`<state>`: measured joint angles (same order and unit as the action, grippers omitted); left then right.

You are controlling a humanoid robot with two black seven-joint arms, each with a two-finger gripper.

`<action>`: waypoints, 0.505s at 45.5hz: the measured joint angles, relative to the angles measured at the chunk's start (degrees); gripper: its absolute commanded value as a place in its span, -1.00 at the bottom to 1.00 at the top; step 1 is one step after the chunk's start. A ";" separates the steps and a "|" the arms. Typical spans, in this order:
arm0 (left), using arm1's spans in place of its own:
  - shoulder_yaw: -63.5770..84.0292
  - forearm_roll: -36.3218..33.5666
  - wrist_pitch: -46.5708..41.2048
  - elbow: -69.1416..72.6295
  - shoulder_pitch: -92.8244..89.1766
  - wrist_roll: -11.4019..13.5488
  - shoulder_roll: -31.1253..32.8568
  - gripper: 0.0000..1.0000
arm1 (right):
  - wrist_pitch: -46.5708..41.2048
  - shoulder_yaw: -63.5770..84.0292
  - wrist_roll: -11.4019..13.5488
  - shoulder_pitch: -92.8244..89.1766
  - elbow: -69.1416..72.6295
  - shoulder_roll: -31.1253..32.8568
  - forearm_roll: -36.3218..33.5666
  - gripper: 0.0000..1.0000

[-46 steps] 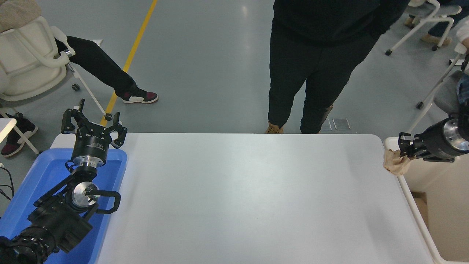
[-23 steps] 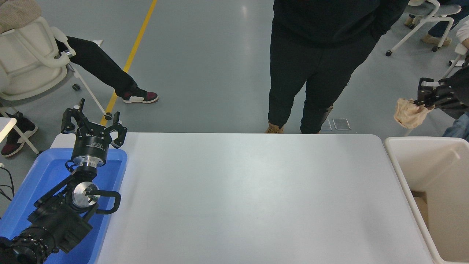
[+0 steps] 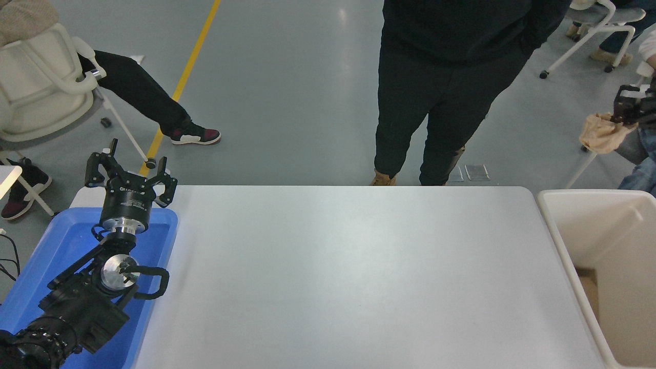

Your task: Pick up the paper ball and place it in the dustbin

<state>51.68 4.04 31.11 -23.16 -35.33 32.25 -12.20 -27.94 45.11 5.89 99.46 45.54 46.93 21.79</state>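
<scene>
The tan paper ball (image 3: 600,134) hangs at the right edge of the head view, high above the floor beyond the table. My right gripper (image 3: 626,110) is shut on its upper right part; only the fingertips show, the arm is cut off by the frame edge. The cream-white dustbin (image 3: 579,236) stands at the table's right end, below and nearer than the ball. My left gripper (image 3: 130,171) is parked open over the far end of a blue tray at the lower left.
The white table (image 3: 348,277) fills the middle. A blue tray (image 3: 56,246) lies under the left arm. A person in black (image 3: 441,87) stands at the far edge. Chairs and seated people's legs are at the top left and top right.
My right gripper has carried the paper ball up and to the right, from the bin's far-left rim to high above and beyond the bin. The left arm has not moved.
</scene>
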 measured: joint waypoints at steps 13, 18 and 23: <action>0.00 0.01 0.00 0.03 -0.01 0.00 -0.01 0.98 | 9.56 -13.56 0.22 -22.73 -20.60 -3.53 -2.57 -1.00; 0.00 0.00 0.00 0.02 0.00 0.00 -0.01 0.98 | 13.32 -16.62 0.31 -30.65 -27.24 -5.38 -6.69 -1.00; 0.00 0.01 0.00 0.02 -0.01 0.00 -0.01 0.98 | 16.29 -18.30 0.37 -37.18 -32.75 -7.38 -11.21 -1.00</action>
<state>51.68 4.05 31.11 -23.14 -35.33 32.26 -12.21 -11.66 26.81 6.27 62.28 12.79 39.55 10.58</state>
